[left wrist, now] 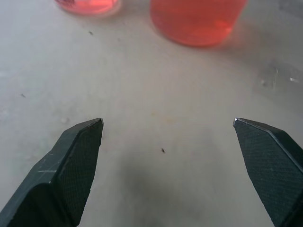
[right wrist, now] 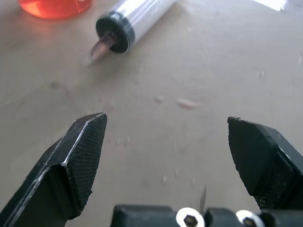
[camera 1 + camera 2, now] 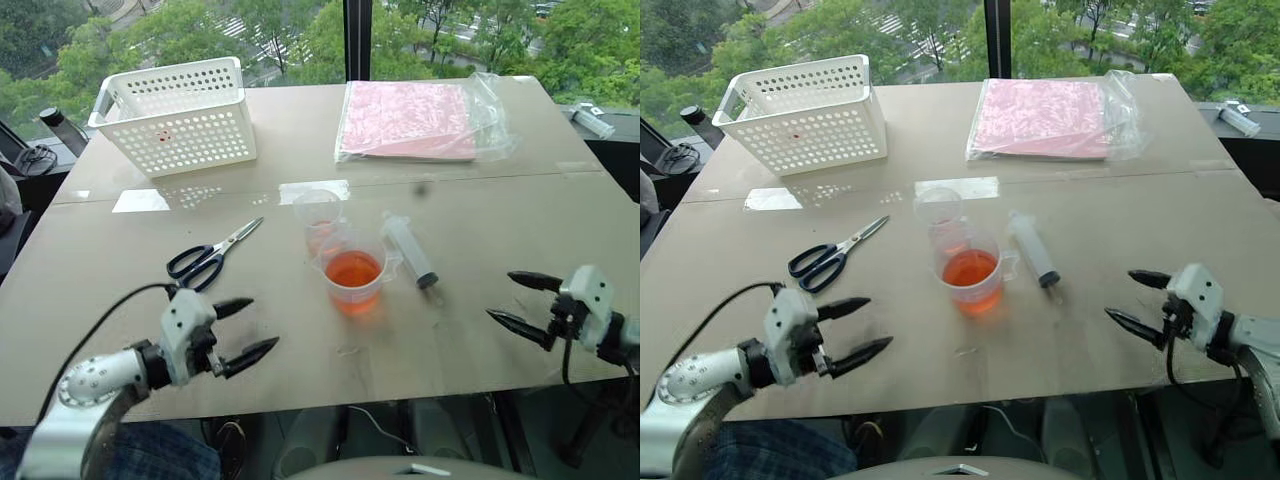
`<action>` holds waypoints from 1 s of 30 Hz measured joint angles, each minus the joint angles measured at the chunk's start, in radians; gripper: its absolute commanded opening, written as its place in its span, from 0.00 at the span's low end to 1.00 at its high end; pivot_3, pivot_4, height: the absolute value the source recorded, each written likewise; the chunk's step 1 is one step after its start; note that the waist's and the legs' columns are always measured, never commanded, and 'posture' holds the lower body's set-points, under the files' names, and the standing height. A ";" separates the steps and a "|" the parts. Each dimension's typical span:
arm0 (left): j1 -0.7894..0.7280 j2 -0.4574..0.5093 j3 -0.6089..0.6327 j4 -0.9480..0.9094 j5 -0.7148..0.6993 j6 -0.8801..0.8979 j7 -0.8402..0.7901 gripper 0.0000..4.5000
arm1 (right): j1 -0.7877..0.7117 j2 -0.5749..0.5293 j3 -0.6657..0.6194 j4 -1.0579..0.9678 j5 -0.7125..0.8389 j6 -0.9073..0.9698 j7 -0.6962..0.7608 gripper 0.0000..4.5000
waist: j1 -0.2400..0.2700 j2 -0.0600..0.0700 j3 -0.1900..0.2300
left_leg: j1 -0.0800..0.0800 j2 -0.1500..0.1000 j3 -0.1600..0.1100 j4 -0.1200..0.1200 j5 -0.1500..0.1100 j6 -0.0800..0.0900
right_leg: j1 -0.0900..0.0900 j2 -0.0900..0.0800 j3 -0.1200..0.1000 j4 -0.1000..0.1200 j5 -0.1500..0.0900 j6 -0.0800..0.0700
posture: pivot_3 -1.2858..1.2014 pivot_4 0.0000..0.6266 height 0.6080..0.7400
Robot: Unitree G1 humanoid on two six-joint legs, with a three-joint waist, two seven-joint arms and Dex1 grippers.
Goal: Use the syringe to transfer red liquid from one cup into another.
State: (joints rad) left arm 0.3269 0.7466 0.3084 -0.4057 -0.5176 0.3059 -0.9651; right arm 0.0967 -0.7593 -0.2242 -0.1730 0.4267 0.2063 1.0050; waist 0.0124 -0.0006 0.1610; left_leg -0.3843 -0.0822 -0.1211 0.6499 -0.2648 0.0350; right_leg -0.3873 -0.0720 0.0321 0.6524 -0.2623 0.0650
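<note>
**Both Grippers Spread and Empty, Syringe on Table Between Cups and Right Gripper**

Fingers of the right gripper [image 3: 526,299] were spread wide apart with nothing between them, tips pointing toward the table's middle. In the right wrist view, its two black fingers [image 2: 75,161] framed bare tabletop; the syringe [image 2: 129,23] lay beyond the gap, apart from both tips, its dark plunger tip and short nozzle turned toward the gripper.

Fingers of the left gripper [image 3: 243,330] were likewise held wide apart and empty, tips pointing toward the cups. In the left wrist view, bare table lay between them, with both cups of red liquid well beyond the tips.

Seen from the head camera, the syringe [image 3: 409,250] lay flat on the table [image 3: 480,350], just beside the spouted measuring cup [image 3: 354,275] on the right gripper's side, nozzle end nearer the robot. The measuring cup stood upright near the table's middle, holding red liquid [image 3: 353,268]. The narrower plain cup [image 3: 317,218] stood upright directly behind it, touching or nearly so, with a little red liquid at its bottom.

Black-handled scissors [image 3: 208,257] lay beyond the left gripper. At the far edge stood a white perforated basket [image 3: 180,115] and a pink packet in clear plastic [image 3: 410,120].
</note>
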 measured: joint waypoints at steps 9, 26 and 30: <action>-0.286 0.311 0.175 -0.120 -0.351 0.365 -0.005 1.00 | -0.590 0.144 0.265 -0.169 -0.015 0.736 -0.383 0.97 | -0.022 -0.003 0.002 | -0.014 -0.001 0.003 0.001 0.004 -0.007 | -0.018 0.000 0.000 0.005 0.000 0.000 | 0.52 0.24 1.00; -0.434 0.506 0.170 -0.035 -0.409 0.539 -0.214 1.00 | -1.140 0.358 0.449 0.284 0.081 1.402 -0.573 0.97 | -0.052 -0.005 0.004 | -0.029 -0.001 0.004 0.001 0.006 -0.009 | -0.036 0.000 -0.001 0.009 0.000 -0.001 | 0.52 0.24 1.00; -0.475 0.505 0.163 -0.033 -0.429 0.542 -0.234 1.00 | -1.164 0.373 0.500 0.363 0.082 1.402 -0.596 0.97 | -0.062 -0.005 0.004 | -0.030 -0.001 0.005 0.001 0.006 -0.009 | -0.037 0.000 0.000 0.011 0.000 -0.001 | 0.52 0.24 1.00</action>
State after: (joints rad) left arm -0.1486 1.2515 0.4709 -0.4388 -0.9463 0.8474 -1.1995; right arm -1.0674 -0.3867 0.2758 0.1904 0.5087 1.6084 0.4092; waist -0.0496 -0.0055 0.1647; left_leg -0.4139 -0.0834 -0.1156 0.6513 -0.2588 0.0262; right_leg -0.4245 -0.0716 0.0319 0.6633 -0.2621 0.0640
